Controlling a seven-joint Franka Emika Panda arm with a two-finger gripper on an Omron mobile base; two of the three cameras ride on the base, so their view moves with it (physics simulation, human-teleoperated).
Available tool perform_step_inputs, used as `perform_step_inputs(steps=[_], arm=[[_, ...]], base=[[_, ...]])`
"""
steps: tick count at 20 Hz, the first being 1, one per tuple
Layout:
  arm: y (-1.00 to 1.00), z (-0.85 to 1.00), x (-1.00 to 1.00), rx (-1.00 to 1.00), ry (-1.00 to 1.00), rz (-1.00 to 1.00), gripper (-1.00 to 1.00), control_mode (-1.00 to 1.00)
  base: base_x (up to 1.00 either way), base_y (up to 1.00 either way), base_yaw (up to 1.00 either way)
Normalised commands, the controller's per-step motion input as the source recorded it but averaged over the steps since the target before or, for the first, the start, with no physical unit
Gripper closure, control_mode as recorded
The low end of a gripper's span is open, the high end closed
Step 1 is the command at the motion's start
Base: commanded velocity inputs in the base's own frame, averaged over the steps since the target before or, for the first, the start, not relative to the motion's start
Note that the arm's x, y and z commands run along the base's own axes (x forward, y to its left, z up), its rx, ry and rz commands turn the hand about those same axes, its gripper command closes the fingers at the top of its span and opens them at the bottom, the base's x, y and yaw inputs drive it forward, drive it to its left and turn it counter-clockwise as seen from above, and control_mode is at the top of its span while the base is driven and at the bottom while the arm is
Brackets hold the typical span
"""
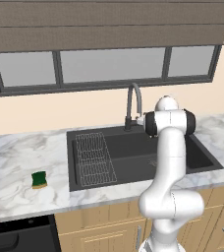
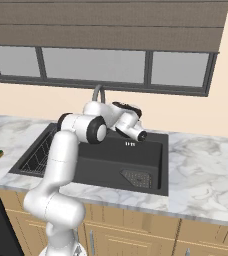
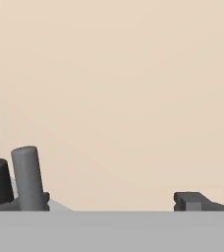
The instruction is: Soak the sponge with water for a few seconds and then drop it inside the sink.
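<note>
On marble counter [image 1: 15,162] — sponge [image 1: 39,179], left of sink [image 1: 133,152].

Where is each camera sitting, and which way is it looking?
Left base view: behind the arm on its left, looking forward and down at the sink, faucet and sponge on the counter; the white arm rises at lower right.
Right base view: behind on the right, same sink and sponge, arm at lower left, end effector over the basin.
Hand view: on the hand, facing the beige wall, one dark fingertip at the bottom.
Both base views share sink, sponge, window and arm.
</note>
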Motion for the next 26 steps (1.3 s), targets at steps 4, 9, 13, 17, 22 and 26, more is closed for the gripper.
perform_step_inputs(steps=[4, 9, 13, 17, 22, 26], arm=[[0.0, -0.03, 0.22, 0.0, 0.0, 0.0, -1.0, -1.0], [0.0, -0.01, 0.06, 0.0, 0.0, 0.0, -1.0, -1.0], [-0.01, -0.02, 0.0, 0.0, 0.0, -0.02, -1.0, -1.0], [-0.06, 0.0, 0.0, 0.02, -0.01, -0.03, -1.0, -1.0], [-0.28, 0.0, 0.0, 0.05, -0.03, -0.07, -1.0, -1.0], [-0.36, 0.0, -0.04, 0.06, -0.02, -0.08, -1.0, -1.0]], base=[[0.0, 0.0, 0.0], [0.0, 0.0, 0.0], [0.0, 0.0, 0.0], [0.0, 0.0, 0.0], [0.0, 0.0, 0.0], [0.0, 0.0, 0.0]])
